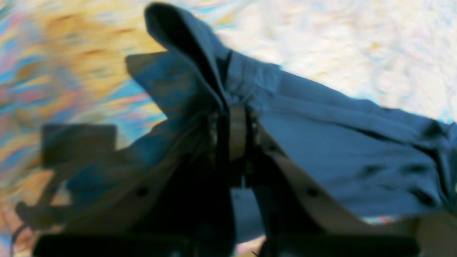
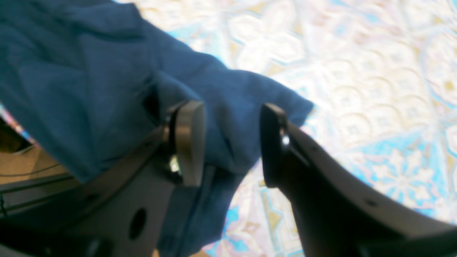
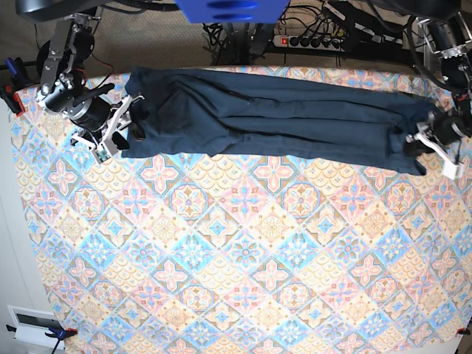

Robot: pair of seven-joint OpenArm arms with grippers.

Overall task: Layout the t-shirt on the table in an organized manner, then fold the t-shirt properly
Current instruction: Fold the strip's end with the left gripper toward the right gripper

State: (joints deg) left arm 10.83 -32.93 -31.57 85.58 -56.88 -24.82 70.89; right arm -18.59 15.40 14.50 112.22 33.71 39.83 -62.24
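Note:
The dark blue t-shirt (image 3: pixel 273 118) lies stretched in a long creased band across the far part of the table (image 3: pixel 243 243). My left gripper (image 3: pixel 417 140) is at the band's right end in the base view. In the left wrist view this left gripper (image 1: pixel 232 114) is shut on a bunched fold of the t-shirt (image 1: pixel 321 135), raised a little off the table. My right gripper (image 3: pixel 127 127) is at the band's left end. Its fingers (image 2: pixel 189 142) stand apart, so the right gripper (image 2: pixel 230 110) is open, with the t-shirt's edge (image 2: pixel 89 89) lying loose below them.
A power strip with cables (image 3: pixel 324 37) and a blue fixture (image 3: pixel 232 9) sit beyond the table's far edge. Clamps hold the patterned cloth at the left edge (image 3: pixel 13 99) and the near left corner (image 3: pixel 55 333). A white box (image 3: pixel 29 322) sits off that corner.

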